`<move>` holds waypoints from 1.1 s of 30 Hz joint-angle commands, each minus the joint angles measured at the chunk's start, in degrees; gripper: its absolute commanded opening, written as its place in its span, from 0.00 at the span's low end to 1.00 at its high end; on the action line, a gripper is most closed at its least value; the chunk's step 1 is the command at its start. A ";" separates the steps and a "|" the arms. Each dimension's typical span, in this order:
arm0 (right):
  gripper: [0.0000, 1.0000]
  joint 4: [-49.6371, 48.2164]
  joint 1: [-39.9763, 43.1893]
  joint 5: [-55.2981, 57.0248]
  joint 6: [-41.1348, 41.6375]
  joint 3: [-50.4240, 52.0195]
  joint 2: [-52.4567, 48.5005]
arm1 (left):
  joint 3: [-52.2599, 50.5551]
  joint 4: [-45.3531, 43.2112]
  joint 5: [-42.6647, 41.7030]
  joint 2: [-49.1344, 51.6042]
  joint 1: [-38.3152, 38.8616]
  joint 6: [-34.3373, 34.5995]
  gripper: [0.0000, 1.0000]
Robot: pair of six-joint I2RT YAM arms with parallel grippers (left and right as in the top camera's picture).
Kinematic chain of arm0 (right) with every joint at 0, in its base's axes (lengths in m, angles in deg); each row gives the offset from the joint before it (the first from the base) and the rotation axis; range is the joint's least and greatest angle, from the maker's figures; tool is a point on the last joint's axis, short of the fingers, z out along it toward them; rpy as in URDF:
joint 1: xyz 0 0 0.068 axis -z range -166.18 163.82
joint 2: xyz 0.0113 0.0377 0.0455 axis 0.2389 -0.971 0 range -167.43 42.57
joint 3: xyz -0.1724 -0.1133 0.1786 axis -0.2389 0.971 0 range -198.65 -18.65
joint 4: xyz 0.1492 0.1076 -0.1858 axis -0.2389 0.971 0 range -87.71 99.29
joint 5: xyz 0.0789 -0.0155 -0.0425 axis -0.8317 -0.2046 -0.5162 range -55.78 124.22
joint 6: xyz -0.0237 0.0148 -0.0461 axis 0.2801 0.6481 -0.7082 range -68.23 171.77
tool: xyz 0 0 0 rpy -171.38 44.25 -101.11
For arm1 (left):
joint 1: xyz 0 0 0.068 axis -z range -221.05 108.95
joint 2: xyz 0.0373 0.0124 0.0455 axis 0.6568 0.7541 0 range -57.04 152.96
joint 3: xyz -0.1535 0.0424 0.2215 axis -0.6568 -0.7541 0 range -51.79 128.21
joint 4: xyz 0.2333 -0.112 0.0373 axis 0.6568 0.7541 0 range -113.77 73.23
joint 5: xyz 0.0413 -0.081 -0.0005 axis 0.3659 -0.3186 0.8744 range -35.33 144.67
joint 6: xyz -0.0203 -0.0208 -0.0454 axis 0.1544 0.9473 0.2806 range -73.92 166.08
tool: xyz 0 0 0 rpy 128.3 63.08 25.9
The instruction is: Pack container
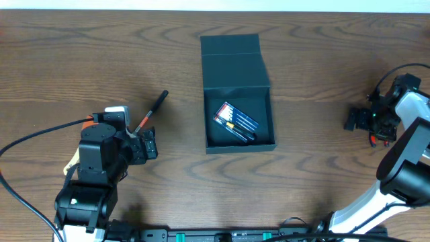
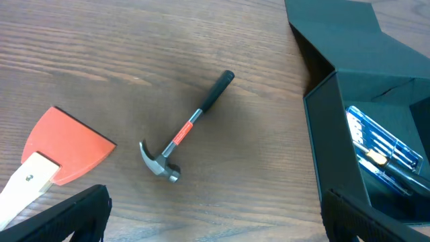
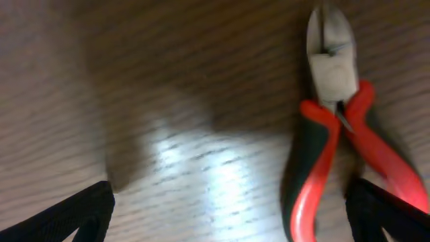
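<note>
Wood-grain table (image 1: 316,60), two arms with spread grippers, and one open container.
At the lower left of the overhead frame, the left gripper (image 1: 149,144) stands with jaws wide apart and empty. Beyond it, the left wrist view shows an orange scraper (image 2: 64,144) with a pale wooden handle at left and a hammer (image 2: 191,128) lying flat at centre. At the right edge, the right gripper (image 1: 356,119) is likewise spread and holds nothing; red-and-black cutters (image 3: 329,114) lie on the table just beside its right finger. The container (image 1: 205,114) sits at frame centre, well apart from both grippers. It holds a blue packet (image 1: 236,121), and its lid flap (image 1: 232,54) lies open toward the top edge.
</note>
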 commanded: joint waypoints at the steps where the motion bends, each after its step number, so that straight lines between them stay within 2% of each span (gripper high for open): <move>1: 0.94 -0.20 0.20 -2.34 -0.37 0.00 -1.57 | 1.29 -0.04 0.68 0.11 -0.04 -0.11 0.99; 4: 0.86 -0.33 0.20 -2.34 -0.39 0.00 -1.57 | 1.29 -0.04 0.68 0.11 -0.04 -0.09 0.99; 8: 0.65 -0.31 0.20 -2.34 -0.17 0.00 -1.57 | 1.29 -0.04 0.68 0.11 -0.04 -0.11 0.99; 11: 0.62 -0.33 0.20 -2.34 0.09 0.00 -1.57 | 1.29 -0.04 0.68 0.11 -0.04 -0.09 0.99; 14: 0.52 -0.33 0.17 -2.34 0.17 0.00 -1.57 | 1.29 -0.02 0.68 0.11 -0.04 -0.09 0.98; 17: 0.46 -0.33 0.17 -2.36 0.50 0.00 -1.57 | 1.29 -0.04 0.68 0.11 -0.04 -0.09 0.99; 23: 0.38 -0.33 0.13 -2.38 0.50 0.00 -1.57 | 1.29 -0.04 0.68 0.11 -0.04 -0.11 0.99; 26: 0.29 -0.33 0.13 -2.82 0.50 0.00 -1.57 | 1.29 -0.04 0.68 0.11 -0.04 -0.11 0.99; 29: 0.25 -0.31 0.13 -3.39 0.50 0.00 -1.57 | 1.29 -0.04 0.68 0.11 -0.04 -0.11 0.99; 33: 0.11 -0.31 0.13 -3.48 0.50 0.00 -1.57 | 1.29 -0.04 0.68 0.11 -0.04 -0.11 0.99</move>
